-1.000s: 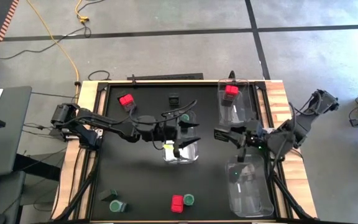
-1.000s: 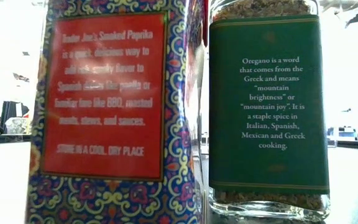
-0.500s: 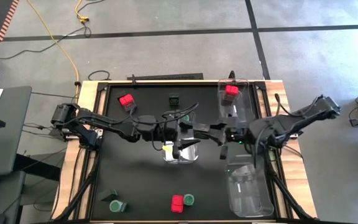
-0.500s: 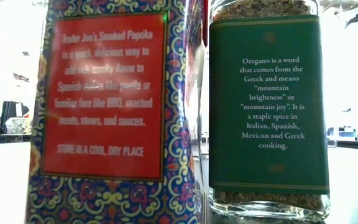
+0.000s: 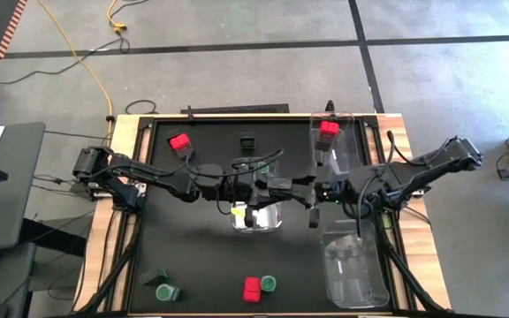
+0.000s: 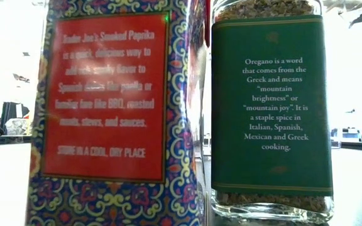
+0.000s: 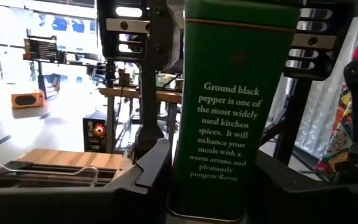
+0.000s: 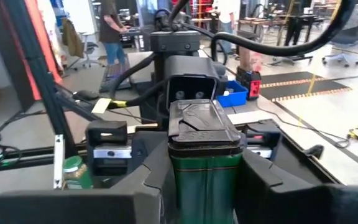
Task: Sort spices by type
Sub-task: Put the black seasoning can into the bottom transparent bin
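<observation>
A green tin of ground black pepper [image 7: 229,112] with a dark lid [image 8: 201,124] stands upright between my two grippers, above the clear middle bin [image 5: 259,219]. My left gripper [image 5: 259,190] reaches in from the table's left and is shut on the tin. My right gripper [image 5: 292,190] reaches in from the right and is still part open around it. Other spices stand on the mat: a red box [image 5: 179,141] and a dark tin [image 5: 247,140] at the far side, and a red box [image 5: 252,289] and a green-topped jar [image 5: 269,283] at the near side. My left gripper pinches the tin's two narrow sides [image 7: 178,168] between its fingers [image 7: 151,171], low on the body. The fingers come level from the table's left. The tin stands upright, label toward the wrist. I cannot tell whether its base rests on anything. My right gripper has the tin's body just under the lid [image 8: 185,180] between its two fingers [image 8: 148,186]. They come level from the table's right, opposite the left gripper. The tin is upright, lid up.
A clear bin [image 5: 332,146] at the far right holds a red box [image 5: 328,128]. Another clear bin [image 5: 353,265] lies near right. Green-topped jars [image 5: 160,287] stand near left. A paprika box [image 6: 115,113] and an oregano jar [image 6: 269,107] fill the low view.
My right gripper has gone toward the table's left and met my left gripper over the middle bin. My left gripper stayed in place and has shut on the pepper tin.
</observation>
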Action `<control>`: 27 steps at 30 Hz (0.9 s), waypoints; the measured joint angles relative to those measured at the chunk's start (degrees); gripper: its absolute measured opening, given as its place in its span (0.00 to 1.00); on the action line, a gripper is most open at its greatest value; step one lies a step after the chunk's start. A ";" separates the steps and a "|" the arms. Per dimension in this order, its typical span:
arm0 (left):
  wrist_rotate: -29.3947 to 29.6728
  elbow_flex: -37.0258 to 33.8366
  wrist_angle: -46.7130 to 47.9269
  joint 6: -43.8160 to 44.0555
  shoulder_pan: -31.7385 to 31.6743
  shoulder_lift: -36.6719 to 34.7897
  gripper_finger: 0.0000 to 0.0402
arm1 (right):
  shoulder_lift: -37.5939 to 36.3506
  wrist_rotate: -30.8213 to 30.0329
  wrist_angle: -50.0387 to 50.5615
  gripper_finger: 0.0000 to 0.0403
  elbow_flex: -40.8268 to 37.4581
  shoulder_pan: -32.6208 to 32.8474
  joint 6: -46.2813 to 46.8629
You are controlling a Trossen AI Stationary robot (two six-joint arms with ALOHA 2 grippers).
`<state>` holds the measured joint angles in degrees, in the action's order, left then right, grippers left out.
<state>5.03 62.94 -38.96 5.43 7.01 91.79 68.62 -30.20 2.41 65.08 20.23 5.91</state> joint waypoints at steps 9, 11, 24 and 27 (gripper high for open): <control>-1.51 0.00 0.13 -0.93 -0.56 0.00 0.33 | 0.04 -1.07 0.18 0.43 0.00 -0.04 0.05; -1.53 0.00 0.13 -0.87 -0.77 0.00 0.33 | 0.04 -1.32 0.25 0.44 0.00 -0.08 0.08; -0.98 0.06 1.12 -0.63 -0.83 -0.07 0.33 | -0.35 -1.14 0.80 0.59 0.00 -1.57 5.03; -0.97 0.05 1.93 -0.70 -0.81 -0.10 0.33 | -0.39 -1.20 0.73 0.68 0.00 -1.53 4.50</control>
<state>4.06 62.99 -37.03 4.73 6.20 91.69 68.23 -31.39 3.14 65.08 18.70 10.41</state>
